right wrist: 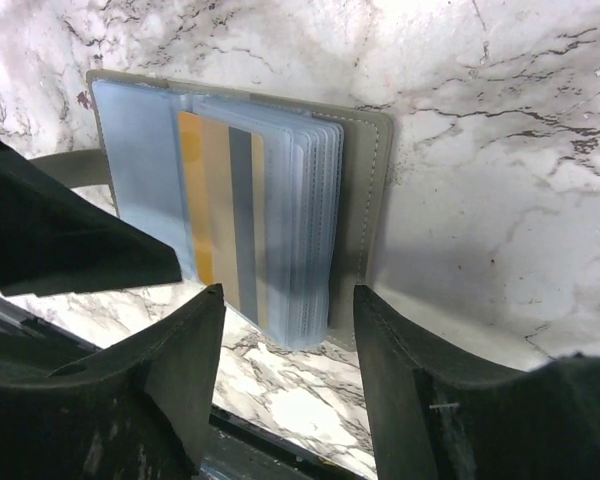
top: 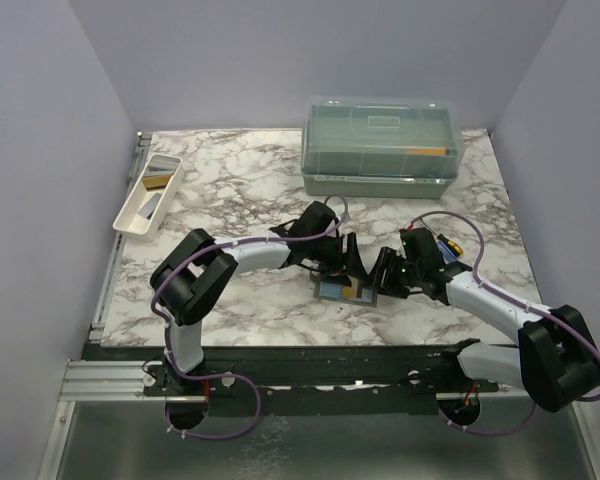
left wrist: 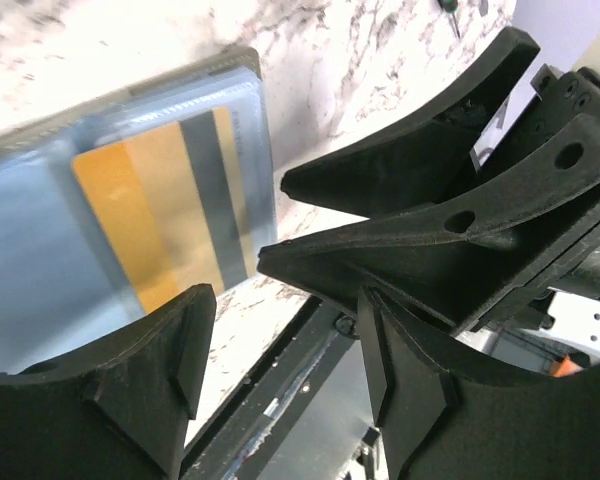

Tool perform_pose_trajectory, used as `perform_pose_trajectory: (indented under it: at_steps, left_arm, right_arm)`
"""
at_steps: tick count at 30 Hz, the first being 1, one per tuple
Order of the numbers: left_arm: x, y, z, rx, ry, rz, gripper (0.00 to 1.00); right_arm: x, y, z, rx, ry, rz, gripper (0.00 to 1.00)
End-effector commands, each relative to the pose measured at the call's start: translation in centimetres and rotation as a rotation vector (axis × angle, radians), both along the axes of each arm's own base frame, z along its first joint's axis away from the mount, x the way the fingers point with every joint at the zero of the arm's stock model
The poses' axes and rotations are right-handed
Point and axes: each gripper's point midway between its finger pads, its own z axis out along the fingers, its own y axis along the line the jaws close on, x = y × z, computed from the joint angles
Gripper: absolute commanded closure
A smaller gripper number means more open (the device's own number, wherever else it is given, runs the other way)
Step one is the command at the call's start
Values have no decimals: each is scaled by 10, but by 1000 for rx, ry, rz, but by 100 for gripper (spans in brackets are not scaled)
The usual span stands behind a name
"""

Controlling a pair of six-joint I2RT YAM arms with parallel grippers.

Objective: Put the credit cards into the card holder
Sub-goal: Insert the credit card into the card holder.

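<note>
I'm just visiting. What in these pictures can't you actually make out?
- Top view: the left claw and right claw partly cover the card holder; its pockets are too small to count.
- Left wrist view: the left claw hides the lower end of the gold card; the card holder is blurred and cut off at the left edge.
- Right wrist view: front sleeves hide whether the back ones hold cards.
- Top view: contents of the clear box, hazed by its lid.

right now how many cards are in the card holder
1: a gold-orange card with a dark stripe, inside a clear sleeve of the open card holder. Other sleeves may hide more.
</note>
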Motion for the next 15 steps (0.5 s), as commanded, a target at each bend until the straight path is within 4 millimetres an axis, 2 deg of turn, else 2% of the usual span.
perform_pose_trajectory:
  at_steps: [1, 10, 15]
  left_arm:
    - [20, 22, -1, 95, -90, 50, 35]
    - [26, 23, -30, 160, -70, 52, 33]
    - [22, 7, -27, 101, -49, 17, 33]
  right_arm:
    - [1, 3, 4, 4, -12, 18, 40]
    - [7, 10, 3, 40, -25, 15, 37]
    - [6, 13, -5, 51, -6, 28, 38]
